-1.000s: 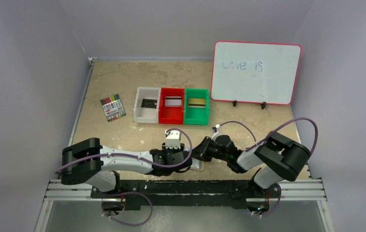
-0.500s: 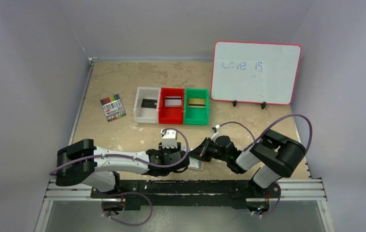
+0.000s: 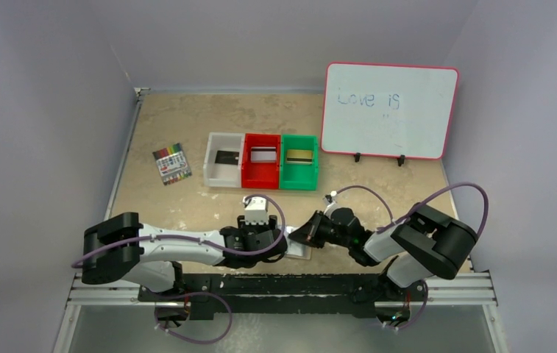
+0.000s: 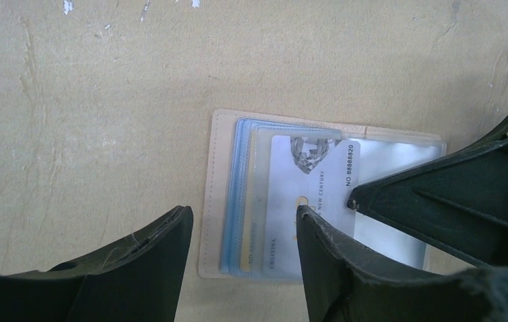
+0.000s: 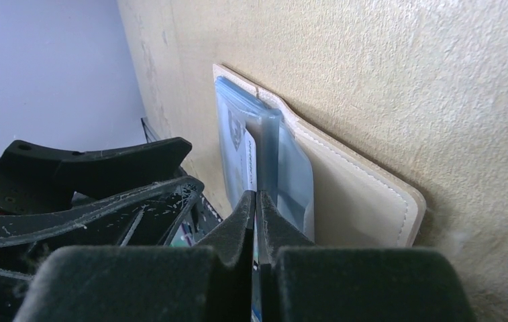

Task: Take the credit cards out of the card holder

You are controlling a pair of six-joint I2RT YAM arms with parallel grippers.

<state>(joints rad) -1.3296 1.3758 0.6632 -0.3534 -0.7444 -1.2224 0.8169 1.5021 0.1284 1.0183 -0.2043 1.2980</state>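
A beige table (image 3: pixel 187 118) stands inside grey walls. At its near edge, between the arms, the card holder (image 4: pixel 214 201) lies open, a pale card (image 4: pixel 311 181) in its clear sleeves. The left gripper (image 4: pixel 242 215) hovers over it, jaws apart. The right gripper (image 5: pixel 256 198) is pinched together at the card's right edge. Unpinned, the holder could drag along, or the thin edge could slip free.

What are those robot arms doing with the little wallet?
They are emptying the card holder, which lies open on the table. The left end effector hovers open over it, and the right end effector, shut, touches a pale card in its clear sleeves. Three credit cards lie in the white bin, red bin and green bin.
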